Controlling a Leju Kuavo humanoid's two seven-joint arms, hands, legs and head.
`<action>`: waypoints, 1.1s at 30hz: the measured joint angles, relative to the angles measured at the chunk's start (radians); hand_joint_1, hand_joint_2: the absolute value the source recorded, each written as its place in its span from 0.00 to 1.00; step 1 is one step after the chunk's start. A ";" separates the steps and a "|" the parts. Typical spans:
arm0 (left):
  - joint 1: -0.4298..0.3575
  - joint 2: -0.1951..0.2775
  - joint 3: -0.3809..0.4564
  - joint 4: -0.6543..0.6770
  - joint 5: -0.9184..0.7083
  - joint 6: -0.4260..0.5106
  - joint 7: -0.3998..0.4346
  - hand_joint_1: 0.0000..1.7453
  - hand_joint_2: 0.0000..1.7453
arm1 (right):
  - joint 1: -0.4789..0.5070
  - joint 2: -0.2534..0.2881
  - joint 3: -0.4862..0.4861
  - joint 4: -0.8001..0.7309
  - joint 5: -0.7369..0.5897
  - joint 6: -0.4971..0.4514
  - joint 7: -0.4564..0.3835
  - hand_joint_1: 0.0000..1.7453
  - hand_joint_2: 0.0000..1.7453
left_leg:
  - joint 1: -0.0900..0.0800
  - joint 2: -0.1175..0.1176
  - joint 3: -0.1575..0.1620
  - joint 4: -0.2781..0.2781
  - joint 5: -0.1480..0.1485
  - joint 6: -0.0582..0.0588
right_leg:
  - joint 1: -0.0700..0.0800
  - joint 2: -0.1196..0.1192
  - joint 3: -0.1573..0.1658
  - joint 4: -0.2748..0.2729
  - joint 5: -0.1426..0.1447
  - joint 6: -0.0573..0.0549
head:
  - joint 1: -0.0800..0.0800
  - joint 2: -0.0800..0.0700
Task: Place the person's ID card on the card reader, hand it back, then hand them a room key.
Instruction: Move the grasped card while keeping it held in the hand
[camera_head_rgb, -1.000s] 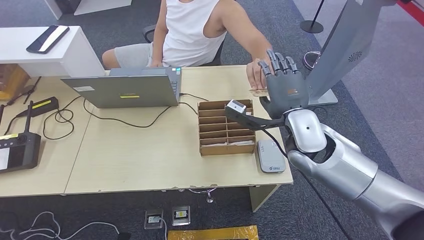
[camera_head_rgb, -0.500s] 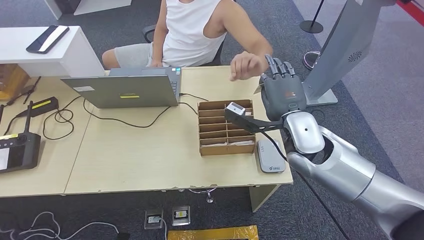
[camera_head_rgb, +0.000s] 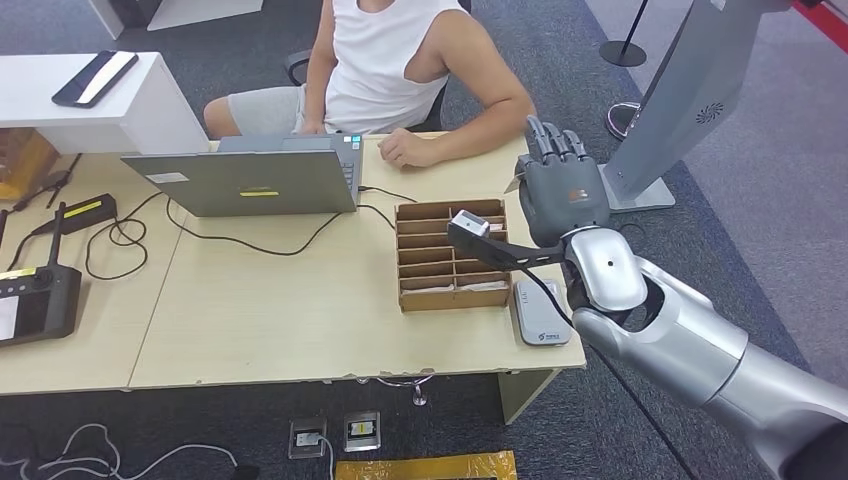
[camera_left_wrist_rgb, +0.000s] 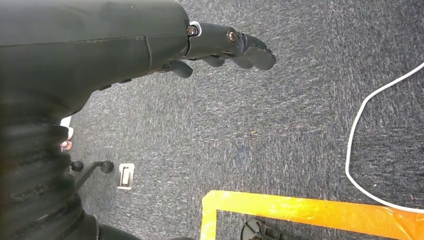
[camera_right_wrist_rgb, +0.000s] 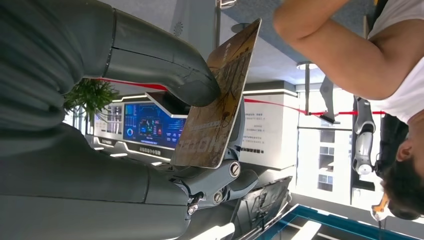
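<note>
The right hand is raised over the far right corner of the desk, fingers pointing forward, and it grips the card between thumb and fingers; in the right wrist view the brown card stands flat across the palm, and from the head view just a sliver of it peeks out at the hand's left edge. The person sits at the far side, their hand resting on the desk beside the laptop, apart from the robot's hand. The divided box sits near the right hand, with the white reader just right of it at the near edge. The left hand hangs over carpet, fingers extended, holding nothing.
</note>
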 joint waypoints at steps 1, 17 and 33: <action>0.000 0.000 0.000 0.000 0.000 0.000 0.000 0.00 1.00 | 0.000 0.000 0.000 0.000 0.000 0.000 0.000 1.00 1.00 | 0.000 0.000 0.000 0.000 0.000 0.000 | 0.000 0.000 0.000 0.000 0.000 0.000 | 0.000 0.000; 0.003 -0.001 -0.001 0.000 0.000 0.004 0.000 0.00 1.00 | 0.109 -0.039 -0.031 0.026 -0.131 -0.099 -0.008 1.00 1.00 | 0.000 0.000 0.000 0.000 0.000 0.000 | 0.000 0.000 0.000 -0.001 0.000 0.000 | 0.000 0.000; 0.007 -0.002 -0.001 0.000 0.000 0.006 0.000 0.00 1.00 | 0.344 -0.142 -0.159 0.094 -0.254 -0.292 -0.017 1.00 1.00 | 0.000 0.002 0.001 0.000 -0.002 -0.001 | 0.000 0.002 0.000 -0.001 0.000 0.000 | 0.000 0.000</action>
